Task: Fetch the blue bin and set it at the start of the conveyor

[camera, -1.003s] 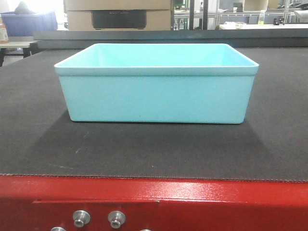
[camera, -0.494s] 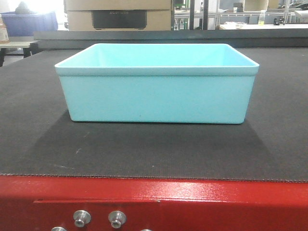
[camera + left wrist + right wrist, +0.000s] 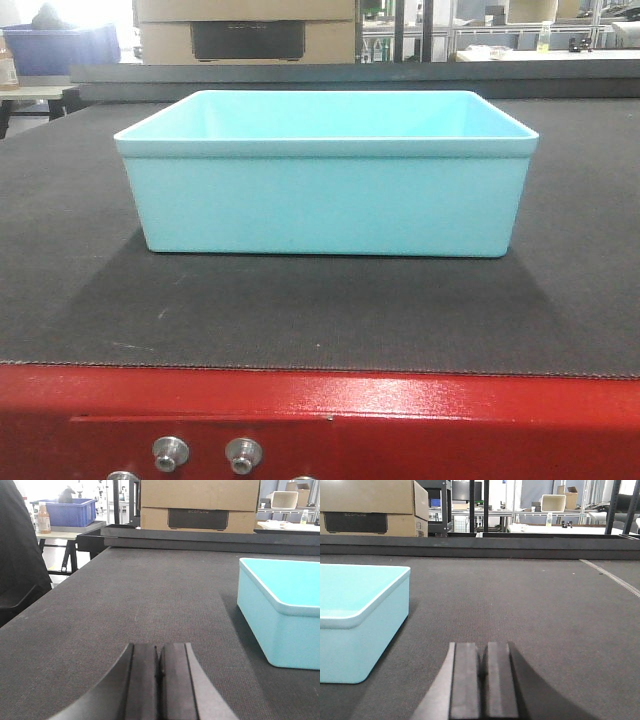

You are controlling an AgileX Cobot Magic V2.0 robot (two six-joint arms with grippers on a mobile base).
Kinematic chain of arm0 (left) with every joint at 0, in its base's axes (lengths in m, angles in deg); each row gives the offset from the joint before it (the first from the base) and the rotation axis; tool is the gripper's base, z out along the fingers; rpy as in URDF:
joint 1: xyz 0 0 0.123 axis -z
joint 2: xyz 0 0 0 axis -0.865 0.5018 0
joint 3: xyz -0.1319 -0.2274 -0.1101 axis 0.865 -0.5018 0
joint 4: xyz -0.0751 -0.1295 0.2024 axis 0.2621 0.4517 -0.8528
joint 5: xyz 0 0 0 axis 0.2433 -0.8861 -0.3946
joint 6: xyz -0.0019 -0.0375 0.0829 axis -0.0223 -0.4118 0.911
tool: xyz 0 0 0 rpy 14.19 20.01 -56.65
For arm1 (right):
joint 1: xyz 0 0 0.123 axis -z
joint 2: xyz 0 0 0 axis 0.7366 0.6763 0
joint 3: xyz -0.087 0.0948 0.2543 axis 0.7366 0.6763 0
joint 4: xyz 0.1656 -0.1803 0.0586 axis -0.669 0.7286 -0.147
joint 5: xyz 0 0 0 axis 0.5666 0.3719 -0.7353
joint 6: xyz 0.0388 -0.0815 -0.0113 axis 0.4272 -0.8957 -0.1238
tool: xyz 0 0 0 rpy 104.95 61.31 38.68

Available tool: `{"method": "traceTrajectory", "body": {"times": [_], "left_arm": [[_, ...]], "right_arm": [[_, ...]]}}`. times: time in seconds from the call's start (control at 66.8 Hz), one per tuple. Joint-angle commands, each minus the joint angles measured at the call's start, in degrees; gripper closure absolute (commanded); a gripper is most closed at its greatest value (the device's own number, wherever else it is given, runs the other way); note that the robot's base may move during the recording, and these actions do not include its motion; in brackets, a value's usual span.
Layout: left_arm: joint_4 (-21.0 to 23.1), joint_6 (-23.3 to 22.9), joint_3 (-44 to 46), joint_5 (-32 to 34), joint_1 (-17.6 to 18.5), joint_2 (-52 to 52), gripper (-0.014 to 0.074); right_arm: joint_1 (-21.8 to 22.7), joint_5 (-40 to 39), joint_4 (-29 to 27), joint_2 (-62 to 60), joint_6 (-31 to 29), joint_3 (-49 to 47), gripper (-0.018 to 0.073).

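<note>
Your conveyor start (image 3: 80, 300), dark belt over a red frame (image 3: 400, 420) with two full silver bolts (image 3: 169, 452), carries one blue bin (image 3: 325, 205) upright at its centre. No writing is readable. The left gripper (image 3: 159, 680) at the bin's nine o'clock and right gripper (image 3: 483, 680) at three o'clock sit pressed closed, empty.

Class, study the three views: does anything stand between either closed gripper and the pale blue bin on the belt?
Nothing visible does. Only bare conveyor belt separates the left gripper and the right gripper from the blue bin.
</note>
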Motion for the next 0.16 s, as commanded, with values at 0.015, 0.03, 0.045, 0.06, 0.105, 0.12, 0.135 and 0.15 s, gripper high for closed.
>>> {"method": "traceTrajectory", "body": {"times": [0.015,0.03,0.045,0.06,0.105,0.12,0.135,0.15], "left_arm": [[0.3,0.1,0.1,0.9,-0.2,-0.3,0.0707],[0.3,0.1,0.1,0.9,-0.2,-0.3,0.0707],[0.3,0.1,0.1,0.9,-0.2,-0.3,0.0707],[0.3,0.1,0.1,0.9,-0.2,-0.3,0.0707],[0.3,0.1,0.1,0.9,-0.2,-0.3,0.0707],[0.3,0.1,0.1,0.9,-0.2,-0.3,0.0707],[0.3,0.1,0.1,0.9,-0.2,-0.3,0.0707],[0.3,0.1,0.1,0.9,-0.2,-0.3,0.0707]], "right_arm": [[0.2,-1.4,-0.2,-0.4,0.0,0.1,0.0721],[0.2,-1.4,-0.2,-0.4,0.0,0.1,0.0721],[0.2,-1.4,-0.2,-0.4,0.0,0.1,0.0721],[0.2,-1.4,-0.2,-0.4,0.0,0.1,0.0721],[0.2,-1.4,-0.2,-0.4,0.0,0.1,0.0721],[0.2,-1.4,-0.2,-0.4,0.0,0.1,0.0721],[0.2,-1.4,-0.2,-0.4,0.0,0.1,0.0721],[0.2,-1.4,-0.2,-0.4,0.0,0.1,0.0721]]}}
